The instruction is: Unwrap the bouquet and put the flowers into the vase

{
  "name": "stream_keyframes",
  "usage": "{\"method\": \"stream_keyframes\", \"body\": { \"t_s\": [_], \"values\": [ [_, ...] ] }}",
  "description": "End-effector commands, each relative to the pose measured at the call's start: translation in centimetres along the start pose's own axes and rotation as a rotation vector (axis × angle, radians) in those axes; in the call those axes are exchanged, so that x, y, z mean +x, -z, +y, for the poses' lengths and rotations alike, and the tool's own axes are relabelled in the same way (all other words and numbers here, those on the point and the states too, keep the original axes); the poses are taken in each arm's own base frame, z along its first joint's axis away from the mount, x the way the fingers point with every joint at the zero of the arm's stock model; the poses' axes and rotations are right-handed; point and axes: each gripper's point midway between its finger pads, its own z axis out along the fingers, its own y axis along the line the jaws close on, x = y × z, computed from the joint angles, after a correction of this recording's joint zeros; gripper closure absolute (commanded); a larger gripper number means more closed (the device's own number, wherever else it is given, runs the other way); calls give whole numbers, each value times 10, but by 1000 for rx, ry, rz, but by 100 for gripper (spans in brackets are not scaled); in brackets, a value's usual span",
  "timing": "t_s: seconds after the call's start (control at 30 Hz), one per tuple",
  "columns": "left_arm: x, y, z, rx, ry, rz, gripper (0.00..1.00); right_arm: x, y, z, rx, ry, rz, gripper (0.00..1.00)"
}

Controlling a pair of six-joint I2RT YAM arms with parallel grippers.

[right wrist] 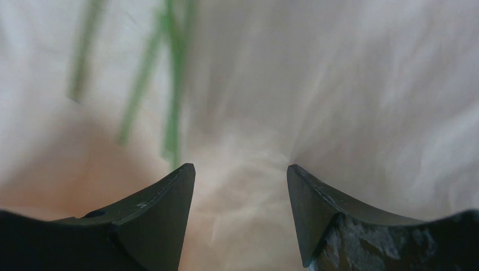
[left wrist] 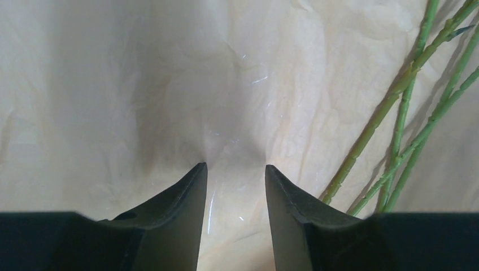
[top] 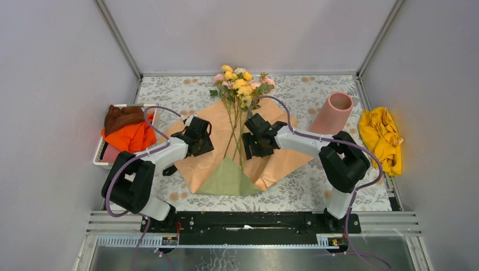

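Your left gripper (left wrist: 236,166) and right gripper (right wrist: 241,166) both hold their fingers apart, tips on the paper (top: 277,164), flanking the flowers (top: 240,84) at centre. Close here and you probably pinch paper instead of stems (left wrist: 395,130), dragging everything. The vase (top: 333,113) sits at two o'clock.

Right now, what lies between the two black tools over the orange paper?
The long green stems of the artificial flowers, lying on the opened peach-orange wrapping paper, run between the left tool and right tool; the top view shows it.
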Motion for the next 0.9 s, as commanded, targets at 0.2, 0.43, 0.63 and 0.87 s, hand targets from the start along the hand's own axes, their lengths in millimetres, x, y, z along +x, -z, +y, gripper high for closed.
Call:
{"method": "stream_keyframes", "body": {
  "t_s": [0.2,0.43,0.63,0.87],
  "values": [
    [-6,-11,-13,76,8,3,54,70,47,-65,175,-3,23,29],
    [-12,8,-30,179,-6,-12,58,94,41,-73,178,-23,70,30],
    [-15,51,-55,325,-38,-3,70,62,62,-52,108,-3,-12,31],
    [40,96,-81,436,-132,15,68,13,81,-23,37,23,-113,31]
  ]
}}
